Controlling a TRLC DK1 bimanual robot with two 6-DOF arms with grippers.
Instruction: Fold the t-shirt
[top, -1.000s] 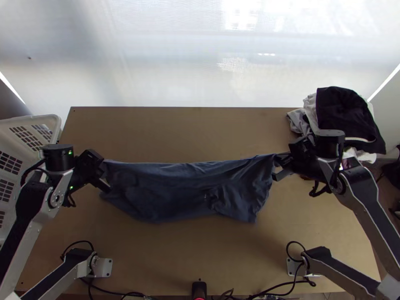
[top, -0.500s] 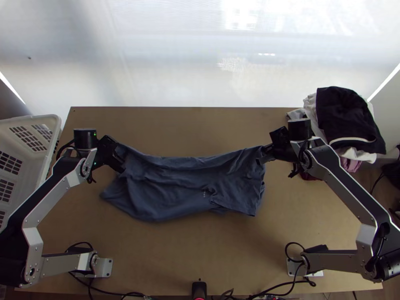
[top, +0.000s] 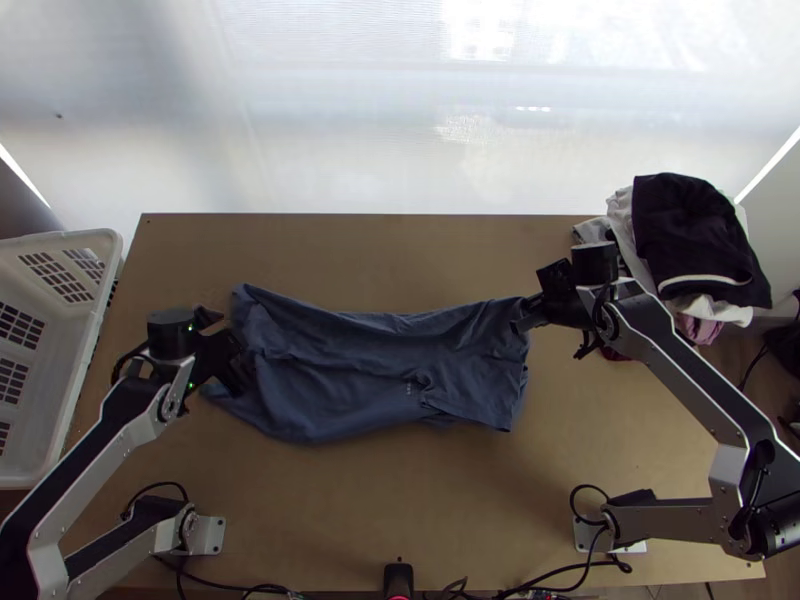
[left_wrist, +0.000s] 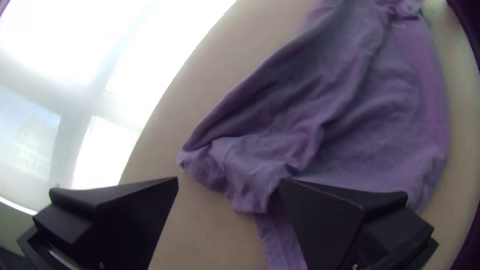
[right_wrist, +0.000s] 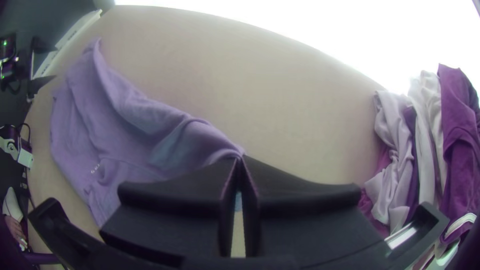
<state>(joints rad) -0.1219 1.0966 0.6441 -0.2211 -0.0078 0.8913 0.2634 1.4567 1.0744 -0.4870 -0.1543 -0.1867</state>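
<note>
The blue t-shirt (top: 370, 375) lies across the middle of the table in a wide, wrinkled, folded strip. At its left end is my left gripper (top: 240, 365); in the left wrist view the same gripper (left_wrist: 227, 182) is open, one finger over the cloth (left_wrist: 300, 130) and the other over bare table. My right gripper (top: 525, 315) is at the shirt's far right corner. In the right wrist view, my right gripper (right_wrist: 240, 160) is shut on that corner of the shirt (right_wrist: 165, 130).
A white slotted basket (top: 75, 350) stands at the left edge. A pile of dark, white and purple clothes (top: 690, 235) lies at the table's back right corner. Cables (top: 450, 590) run along the near edge.
The left gripper has let go of the shirt's far left corner and moved back toward the near side. Earlier, both ends were drawn inward and away from the near edge; the right gripper kept its hold.
</note>
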